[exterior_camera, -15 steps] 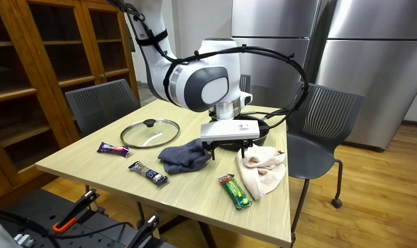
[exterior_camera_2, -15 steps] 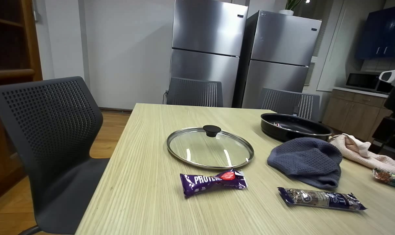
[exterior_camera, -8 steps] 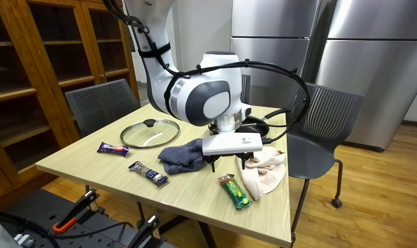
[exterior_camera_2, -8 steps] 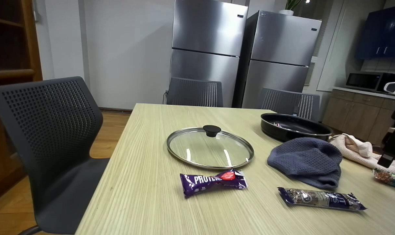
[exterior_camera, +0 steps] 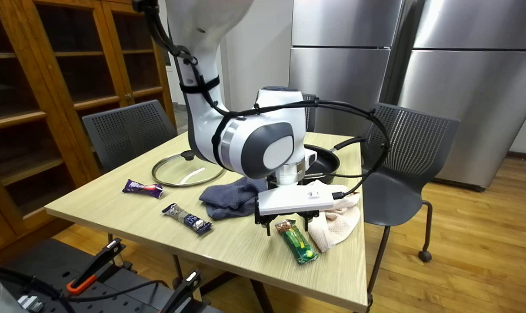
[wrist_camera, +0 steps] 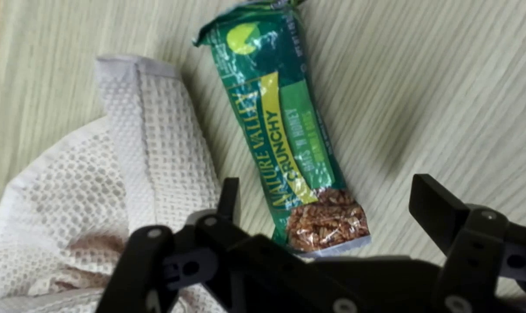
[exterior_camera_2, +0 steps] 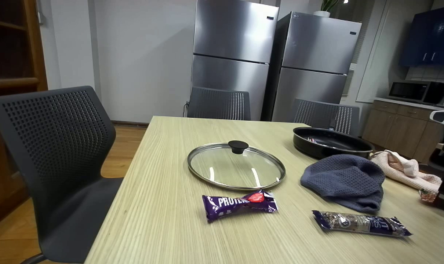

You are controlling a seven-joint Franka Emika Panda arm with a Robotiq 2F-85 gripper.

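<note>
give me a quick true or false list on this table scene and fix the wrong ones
1. The fingers are open and hold nothing. True.
2. The glass lid and the black pan both sit on the table. True.
3. The glass lid covers the black pan. False: the two lie apart.
4. The pale cloth lies beside the green bar. True.
5. The green bar rests on the glass lid. False: it lies directly on the table.
6. The pale cloth is the only cloth on the table. False: a dark blue cloth lies there too.
</note>
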